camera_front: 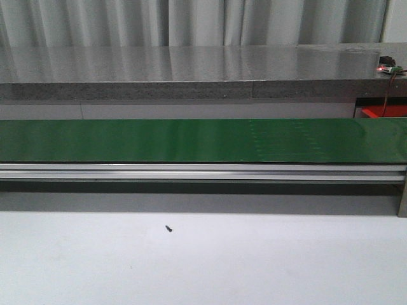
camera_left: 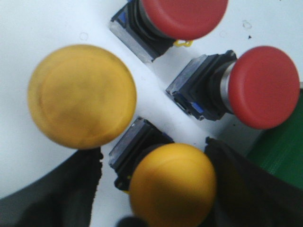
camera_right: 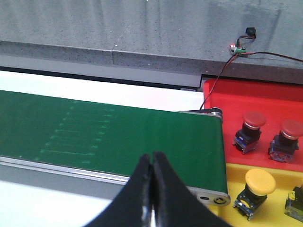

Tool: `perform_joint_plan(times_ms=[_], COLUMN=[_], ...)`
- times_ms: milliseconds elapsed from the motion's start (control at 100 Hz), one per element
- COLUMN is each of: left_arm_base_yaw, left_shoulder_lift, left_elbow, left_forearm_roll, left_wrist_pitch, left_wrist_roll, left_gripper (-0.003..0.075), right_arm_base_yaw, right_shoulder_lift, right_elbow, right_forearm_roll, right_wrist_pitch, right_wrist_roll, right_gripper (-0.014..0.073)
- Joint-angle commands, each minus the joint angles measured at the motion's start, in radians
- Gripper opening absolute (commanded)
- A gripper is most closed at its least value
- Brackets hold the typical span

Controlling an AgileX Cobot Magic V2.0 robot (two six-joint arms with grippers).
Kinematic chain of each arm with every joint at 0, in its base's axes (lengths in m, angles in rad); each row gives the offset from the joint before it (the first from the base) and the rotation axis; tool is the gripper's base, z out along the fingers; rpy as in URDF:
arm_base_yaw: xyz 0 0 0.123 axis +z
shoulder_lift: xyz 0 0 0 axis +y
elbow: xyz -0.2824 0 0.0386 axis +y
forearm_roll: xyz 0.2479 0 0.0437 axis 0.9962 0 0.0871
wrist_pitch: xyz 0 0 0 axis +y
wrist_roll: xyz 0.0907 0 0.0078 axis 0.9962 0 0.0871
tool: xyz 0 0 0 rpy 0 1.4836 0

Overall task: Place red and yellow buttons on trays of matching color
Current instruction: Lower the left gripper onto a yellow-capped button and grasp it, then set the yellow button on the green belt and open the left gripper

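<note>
Under the left hand [camera_left: 156, 189], two yellow buttons [camera_left: 81, 96], two red buttons [camera_left: 265, 86].

Left gripper [camera_left: 156, 189] jaws spread; right gripper [camera_right: 152, 189] closed.

Front camera low over the white table [camera_front: 203, 260], facing the long green belt [camera_front: 191, 140], left wrist camera very close above the buttons [camera_left: 170, 184], right wrist camera higher, looking down at the same belt's end [camera_right: 142, 137], trays beside it

one red button [camera_left: 182, 16] and a blurred yellow button [camera_left: 81, 96] are edge-cropped.
</note>
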Motion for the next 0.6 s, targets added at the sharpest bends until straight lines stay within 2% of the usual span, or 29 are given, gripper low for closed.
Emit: perform_joint_plan(times_ms=[0, 140, 590], left_arm_base_yaw=[-0.004, -0.004, -0.004], left_shoulder_lift=[-0.054, -0.054, -0.149], left_elbow=[-0.031, -0.031, -0.031], left_forearm_roll=[-0.031, -0.035, -0.018], left_wrist_pitch=[-0.026, -0.026, 0.005], left_wrist_roll=[-0.007, -0.007, -0.001], left_gripper=[0.0323, 0.0258, 0.025], right_arm_base_yaw=[0.003, 0.003, 0.003], right_shoulder_lift=[0.004, 0.004, 0.004], right_elbow=[-0.023, -0.023, -0.023], right_forearm_roll=[0.014, 0.014, 0.021], right_wrist_pitch=[-0.081, -0.081, -0.081], right_wrist_roll=[-0.011, -0.011, -0.011], right_gripper=[-0.0123, -0.0123, -0.0123])
